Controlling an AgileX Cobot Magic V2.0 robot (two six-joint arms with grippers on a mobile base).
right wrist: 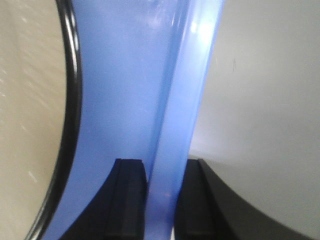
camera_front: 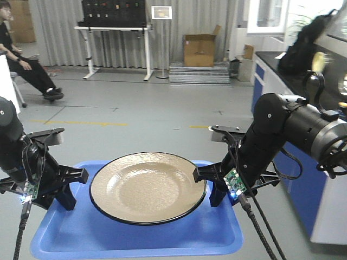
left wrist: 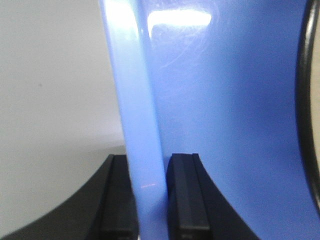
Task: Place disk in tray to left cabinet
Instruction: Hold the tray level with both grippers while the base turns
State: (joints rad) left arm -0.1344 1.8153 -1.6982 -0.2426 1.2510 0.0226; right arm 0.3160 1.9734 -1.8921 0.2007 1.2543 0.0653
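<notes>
The tan disk (camera_front: 147, 187) with its thin black rim lies in the middle of the blue tray (camera_front: 135, 238), which both arms hold up above the grey floor. My left gripper (camera_front: 73, 187) is shut on the tray's left rim (left wrist: 145, 125), its black fingers (left wrist: 185, 200) pressing either side of it. My right gripper (camera_front: 209, 184) is shut on the tray's right rim (right wrist: 175, 125) in the same way. The disk's edge (left wrist: 307, 100) shows at the right of the left wrist view, and the disk (right wrist: 30, 100) fills the left of the right wrist view. The left cabinet is out of view.
A person (camera_front: 21, 59) sits at the far left. A white desk (camera_front: 114, 32) and a cardboard box (camera_front: 199, 49) stand at the back. A dark counter on blue cabinets (camera_front: 271, 70) runs along the right, with a black backpack (camera_front: 306, 43) on it.
</notes>
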